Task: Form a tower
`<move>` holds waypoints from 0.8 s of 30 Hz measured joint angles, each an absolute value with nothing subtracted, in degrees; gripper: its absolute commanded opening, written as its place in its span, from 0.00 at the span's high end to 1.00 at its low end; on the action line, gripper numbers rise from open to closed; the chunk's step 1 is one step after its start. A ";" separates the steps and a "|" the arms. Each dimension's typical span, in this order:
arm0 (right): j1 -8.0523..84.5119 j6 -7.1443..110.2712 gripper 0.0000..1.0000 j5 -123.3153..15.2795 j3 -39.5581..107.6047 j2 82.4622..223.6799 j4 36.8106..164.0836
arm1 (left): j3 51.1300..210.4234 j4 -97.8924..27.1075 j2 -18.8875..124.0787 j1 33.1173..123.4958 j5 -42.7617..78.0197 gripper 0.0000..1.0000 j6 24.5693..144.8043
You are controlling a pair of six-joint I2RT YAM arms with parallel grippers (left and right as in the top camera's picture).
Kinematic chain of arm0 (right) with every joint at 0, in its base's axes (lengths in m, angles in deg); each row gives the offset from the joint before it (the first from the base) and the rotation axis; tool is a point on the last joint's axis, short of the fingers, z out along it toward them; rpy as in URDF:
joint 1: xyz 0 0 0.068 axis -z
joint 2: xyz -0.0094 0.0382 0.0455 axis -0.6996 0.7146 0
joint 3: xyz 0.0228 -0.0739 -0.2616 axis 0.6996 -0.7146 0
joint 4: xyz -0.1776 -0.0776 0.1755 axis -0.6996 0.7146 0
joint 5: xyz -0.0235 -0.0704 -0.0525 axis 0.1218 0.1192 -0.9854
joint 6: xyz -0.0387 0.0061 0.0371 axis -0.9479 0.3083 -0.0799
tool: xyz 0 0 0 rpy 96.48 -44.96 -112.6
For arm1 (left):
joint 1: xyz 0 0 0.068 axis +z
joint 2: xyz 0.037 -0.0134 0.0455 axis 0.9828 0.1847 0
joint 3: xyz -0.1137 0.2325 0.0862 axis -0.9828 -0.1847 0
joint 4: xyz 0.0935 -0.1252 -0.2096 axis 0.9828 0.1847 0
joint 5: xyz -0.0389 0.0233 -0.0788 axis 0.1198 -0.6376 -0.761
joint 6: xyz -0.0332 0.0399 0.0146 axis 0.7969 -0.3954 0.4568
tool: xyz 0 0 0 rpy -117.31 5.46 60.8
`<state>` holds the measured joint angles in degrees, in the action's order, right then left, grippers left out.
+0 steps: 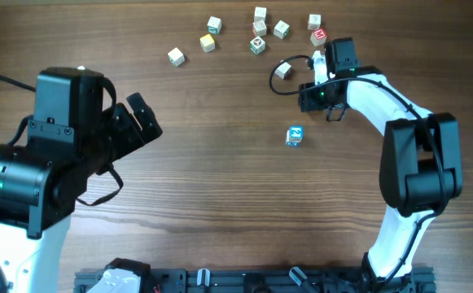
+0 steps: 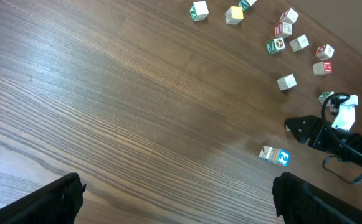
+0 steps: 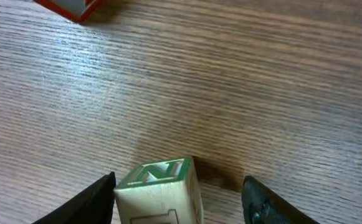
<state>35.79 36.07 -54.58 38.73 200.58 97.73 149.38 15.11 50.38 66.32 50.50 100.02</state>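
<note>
A pale cube with a green "N" (image 3: 159,190) sits between my right gripper's (image 3: 177,186) fingers. It rests against the left finger (image 3: 96,199), and a gap separates it from the right finger (image 3: 261,202), so the jaws are open. In the overhead view this gripper (image 1: 319,59) is at the back right among the loose cubes. A blue-marked cube (image 1: 294,136) stands on another cube mid-table and also shows in the left wrist view (image 2: 275,155). My left gripper (image 1: 142,120) hovers at the left, wide open and empty (image 2: 177,199). A tower is in view.
Several loose letter cubes lie scattered along the back, among them a yellow one (image 1: 208,43), a red one (image 1: 319,35) and a pale one (image 1: 282,71) beside the right gripper. A red cube's corner (image 3: 68,6) lies ahead of the right fingers.
</note>
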 measured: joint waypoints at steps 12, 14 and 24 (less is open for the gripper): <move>35.16 30.69 0.76 -56.39 39.48 199.81 96.48 | 149.38 15.11 50.38 66.32 50.50 0.00 100.02; 35.16 32.77 0.76 -56.54 39.52 199.77 92.66 | 149.38 15.11 50.38 66.32 50.50 0.00 100.00; 34.66 39.83 0.95 -62.92 39.91 198.41 65.84 | 149.36 15.17 50.38 66.32 50.50 0.00 100.02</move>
